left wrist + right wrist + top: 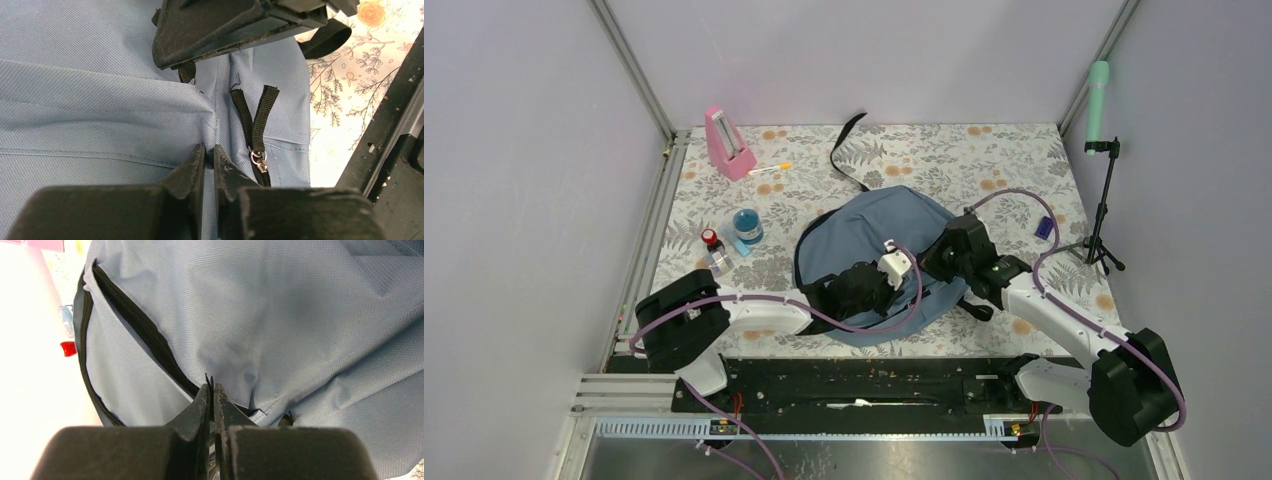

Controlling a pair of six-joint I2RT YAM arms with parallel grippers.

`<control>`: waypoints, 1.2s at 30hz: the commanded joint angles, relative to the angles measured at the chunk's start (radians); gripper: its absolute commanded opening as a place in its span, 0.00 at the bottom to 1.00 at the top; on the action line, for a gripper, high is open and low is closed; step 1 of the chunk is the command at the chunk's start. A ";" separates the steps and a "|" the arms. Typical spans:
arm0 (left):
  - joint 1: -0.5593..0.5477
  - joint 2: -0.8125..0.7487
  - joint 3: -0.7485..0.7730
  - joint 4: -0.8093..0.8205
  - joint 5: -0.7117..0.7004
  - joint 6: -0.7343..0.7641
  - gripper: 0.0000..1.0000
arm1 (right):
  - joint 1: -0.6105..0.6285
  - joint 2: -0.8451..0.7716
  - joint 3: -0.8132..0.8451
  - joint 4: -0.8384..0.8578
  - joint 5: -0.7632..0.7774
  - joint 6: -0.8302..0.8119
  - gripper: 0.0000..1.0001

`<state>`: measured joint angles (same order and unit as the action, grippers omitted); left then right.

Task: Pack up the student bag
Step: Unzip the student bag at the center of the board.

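- Your left gripper (210, 151) pinches a fold of the backpack (876, 215), centre frame, jaws nearly together.
- Your right gripper (211, 386) clamps its zipper pull.

Both arms are reaching inward from their bases, the left arm (754, 315) stretching right and the right arm (1054, 320) stretching left, so the wrists are nearly meeting in the middle. The left claw (209, 151) is pinching a fold of the student bag (100, 100) between almost-touching fingers, and the right claw (210, 385) is clamping its zipper pull with fingers pressed together.
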<state>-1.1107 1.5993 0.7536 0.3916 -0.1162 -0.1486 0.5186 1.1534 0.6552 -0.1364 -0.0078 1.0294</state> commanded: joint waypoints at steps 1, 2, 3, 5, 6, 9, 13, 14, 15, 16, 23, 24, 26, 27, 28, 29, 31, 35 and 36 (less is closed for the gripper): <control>-0.002 0.011 0.000 0.084 0.003 -0.003 0.03 | 0.016 -0.012 0.090 -0.054 0.043 -0.061 0.00; -0.002 0.009 -0.006 0.086 0.004 -0.005 0.00 | 0.020 0.000 0.104 -0.060 0.044 -0.069 0.00; -0.001 0.009 -0.012 0.088 0.006 -0.007 0.00 | 0.026 0.009 0.120 -0.063 0.045 -0.076 0.00; -0.001 0.007 -0.023 0.091 0.010 -0.011 0.00 | 0.034 0.026 0.136 -0.063 0.049 -0.083 0.00; -0.001 0.005 -0.028 0.092 0.010 -0.015 0.00 | 0.038 0.033 0.144 -0.063 0.054 -0.082 0.00; -0.006 -0.006 -0.049 0.098 0.012 -0.023 0.00 | 0.051 0.057 0.180 -0.066 0.065 -0.087 0.00; -0.011 -0.008 -0.074 0.109 0.012 -0.034 0.00 | 0.068 0.099 0.236 -0.082 0.073 -0.096 0.00; -0.013 -0.007 -0.079 0.112 0.012 -0.037 0.00 | 0.071 0.108 0.248 -0.084 0.073 -0.097 0.00; -0.014 -0.009 -0.085 0.118 0.011 -0.038 0.00 | 0.071 0.119 0.260 -0.087 0.071 -0.096 0.00; -0.015 -0.010 -0.092 0.121 0.012 -0.040 0.00 | 0.073 0.131 0.272 -0.089 0.068 -0.093 0.00; -0.025 -0.016 -0.120 0.140 0.009 -0.055 0.00 | 0.074 0.200 0.346 -0.107 0.070 -0.100 0.00; -0.027 -0.016 -0.123 0.142 0.009 -0.057 0.00 | 0.075 0.208 0.352 -0.106 0.070 -0.101 0.00; -0.033 -0.018 -0.126 0.148 0.009 -0.062 0.00 | 0.074 0.227 0.364 -0.107 0.069 -0.101 0.00; -0.036 -0.019 -0.128 0.149 0.009 -0.065 0.00 | 0.076 0.235 0.370 -0.106 0.069 -0.102 0.00; -0.040 -0.020 -0.130 0.152 0.009 -0.069 0.00 | 0.076 0.245 0.380 -0.107 0.067 -0.105 0.00; -0.047 -0.020 -0.133 0.158 0.009 -0.073 0.00 | 0.077 0.255 0.389 -0.106 0.068 -0.109 0.00; -0.054 -0.019 -0.138 0.168 0.011 -0.080 0.00 | 0.078 0.281 0.412 -0.107 0.070 -0.118 0.00; -0.068 -0.032 -0.162 0.203 0.024 -0.104 0.00 | 0.080 0.334 0.469 -0.118 0.077 -0.153 0.00; -0.071 -0.037 -0.169 0.208 0.025 -0.108 0.00 | 0.080 0.347 0.485 -0.122 0.080 -0.164 0.00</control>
<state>-1.1439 1.5959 0.6281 0.5964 -0.1490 -0.2047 0.5896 1.4662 1.0405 -0.3035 0.0360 0.9085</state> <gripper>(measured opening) 0.009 0.028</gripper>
